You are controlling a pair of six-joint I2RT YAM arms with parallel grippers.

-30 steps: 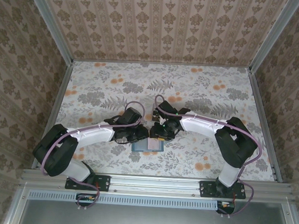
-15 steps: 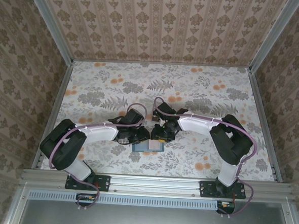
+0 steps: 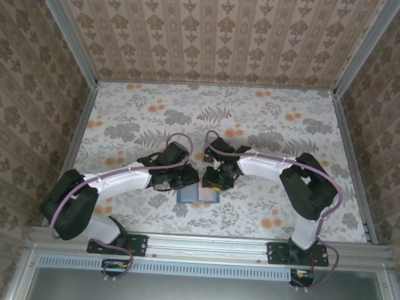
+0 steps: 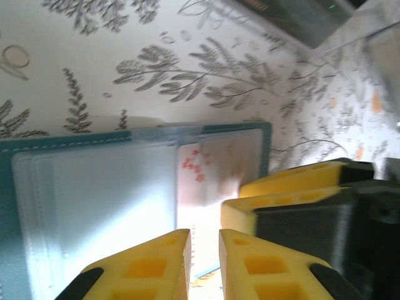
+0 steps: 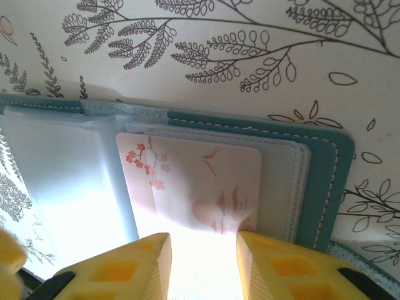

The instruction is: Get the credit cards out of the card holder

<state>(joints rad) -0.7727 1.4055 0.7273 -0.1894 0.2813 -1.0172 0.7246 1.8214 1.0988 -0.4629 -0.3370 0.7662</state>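
Note:
The teal card holder (image 3: 197,195) lies open on the floral table between both arms. In the right wrist view its teal rim (image 5: 325,181) frames a pale pink credit card (image 5: 194,181) printed with blossoms and birds, lying flat on the right half. My right gripper (image 5: 201,265) hovers over that card's near end, open, the fingers apart above it. My left gripper (image 4: 204,265) sits low over the same card (image 4: 215,165), open by a narrow gap with nothing seen between the fingers. The right gripper's fingers (image 4: 300,176) show just beside it. Glare hides the card's near edge.
A cloudy clear pane (image 5: 62,175) covers the holder's left half. The floral table (image 3: 256,119) spreads behind the arms, boxed in by patterned walls (image 3: 220,36). A metal rail (image 3: 208,244) runs along the near edge by the arm bases.
Both grippers have stayed over the open holder. The left arm's elbow swung a little, and the right gripper has edged slightly closer to the holder.

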